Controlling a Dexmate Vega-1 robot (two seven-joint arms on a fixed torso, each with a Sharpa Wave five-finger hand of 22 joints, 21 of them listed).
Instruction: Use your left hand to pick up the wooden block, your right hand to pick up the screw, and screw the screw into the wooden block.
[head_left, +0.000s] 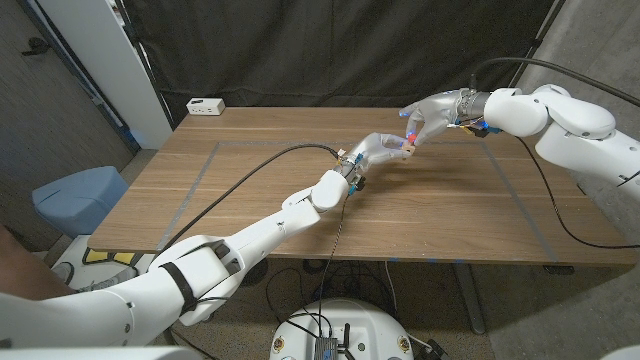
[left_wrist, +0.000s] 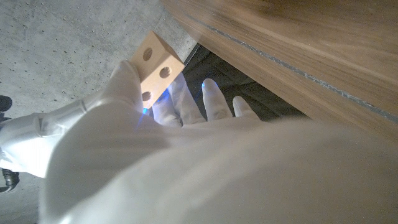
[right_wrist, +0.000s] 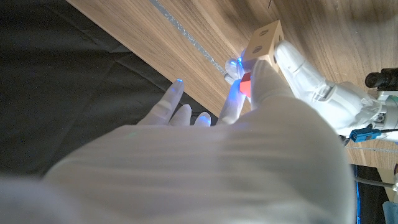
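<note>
Your left hand holds the wooden block above the table, over its middle, pinched between the fingers with the holed faces left free. Your right hand is just beside the block, and it pinches a small red part, probably the screw, against the block while its other fingers stay spread.

The block looks light, stiff and smooth, so it can turn in the fingers when you twist; I judge it is better to hold it on two flat opposite sides, away from the holes. The screw is small and hard and can slip easily. Take it by the head, and keep it straight to the hole.
</note>
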